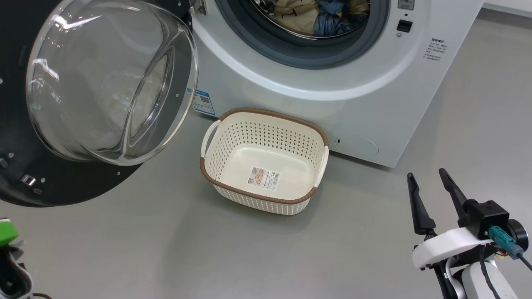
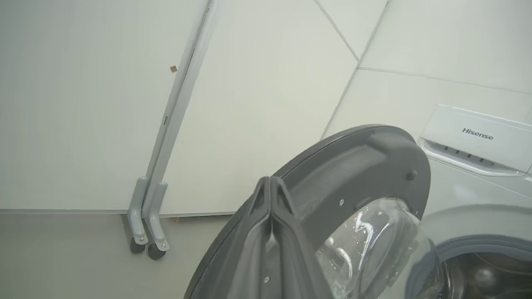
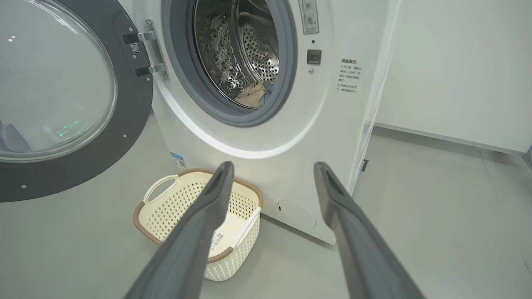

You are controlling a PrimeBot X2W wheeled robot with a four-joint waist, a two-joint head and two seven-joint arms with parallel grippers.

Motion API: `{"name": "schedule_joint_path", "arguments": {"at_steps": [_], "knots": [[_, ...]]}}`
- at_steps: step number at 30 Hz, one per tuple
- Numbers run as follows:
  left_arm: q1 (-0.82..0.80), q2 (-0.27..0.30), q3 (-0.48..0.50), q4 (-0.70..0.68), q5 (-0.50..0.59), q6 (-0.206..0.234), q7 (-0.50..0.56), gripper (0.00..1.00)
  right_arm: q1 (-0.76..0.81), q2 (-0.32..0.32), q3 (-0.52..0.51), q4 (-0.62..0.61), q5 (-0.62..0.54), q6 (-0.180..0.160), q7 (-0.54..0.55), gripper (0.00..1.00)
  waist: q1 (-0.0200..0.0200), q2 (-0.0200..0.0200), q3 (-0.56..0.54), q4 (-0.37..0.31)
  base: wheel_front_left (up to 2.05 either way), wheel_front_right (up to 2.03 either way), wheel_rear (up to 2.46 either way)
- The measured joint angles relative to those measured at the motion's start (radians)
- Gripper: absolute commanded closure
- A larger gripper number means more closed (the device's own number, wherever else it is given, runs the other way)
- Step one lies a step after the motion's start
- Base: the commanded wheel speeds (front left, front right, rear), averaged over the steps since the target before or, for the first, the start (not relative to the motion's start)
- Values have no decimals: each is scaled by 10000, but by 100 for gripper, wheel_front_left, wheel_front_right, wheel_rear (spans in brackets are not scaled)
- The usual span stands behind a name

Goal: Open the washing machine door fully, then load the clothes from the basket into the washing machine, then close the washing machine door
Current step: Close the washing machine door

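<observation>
**Item:** washing machine door (image 1: 108,83), upper left of the head view, standing wide open on the washing machine (image 1: 353,95).
**Handling:** rigid and hinged, probably weighty. The glossy black ring looks slippery, and the bulging glass is best not struck.
**Hold:** push on the ring's free edge, far from the hinge (image 3: 151,54), rather than pinching it.
**Contents:** the clothes (image 1: 316,16) lie in the drum at top centre. The basket (image 1: 266,133), at centre on the floor, holds none.
**Claws:** the left claw (image 2: 270,179) is pressed together and empty. It points at the door's ring, and I cannot tell whether it touches. The right claw (image 1: 427,174), lower right, is spread wide and empty.
</observation>
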Motion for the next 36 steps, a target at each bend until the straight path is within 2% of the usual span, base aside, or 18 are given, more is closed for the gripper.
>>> {"name": "schedule_joint_path", "arguments": {"at_steps": [6, 19, 23, 27, 32, 36], "knots": [[-852, 134, 1202, 708, -2104, -265, 94, 100, -91, -2, 33, -13, 31, 0, 0, 0, 0, 0, 67, -36, 0, 0, 0], [-2896, 1076, 3074, 2704, -6314, -238, 2360, 100, -304, -117, 52, -96, 33, 2, 4, 0, 0, 0, 468, -332, 0, 0, 0], [-3383, 1486, 3522, 3127, -7191, 29, 3005, 100, -316, -153, 40, -111, 33, 2, 36, 0, 0, 0, 575, -429, 0, 0, 0], [-3587, 1870, 3684, 3651, -7543, 332, 3684, 100, -356, -217, 13, -144, 33, 2, 48, 0, 0, 0, 695, -521, 0, 0, 0], [-3884, 2038, 3881, 4345, -8034, 878, 4312, 100, -447, -357, -12, -201, 33, 2, 104, 0, 0, 0, 819, -616, 0, 0, 0], [-3914, 2357, 4069, 4642, -8257, 897, 4592, 100, -521, -380, -12, -274, 33, 2, 109, 0, 0, 0, 912, -695, 0, 0, 0]]}}
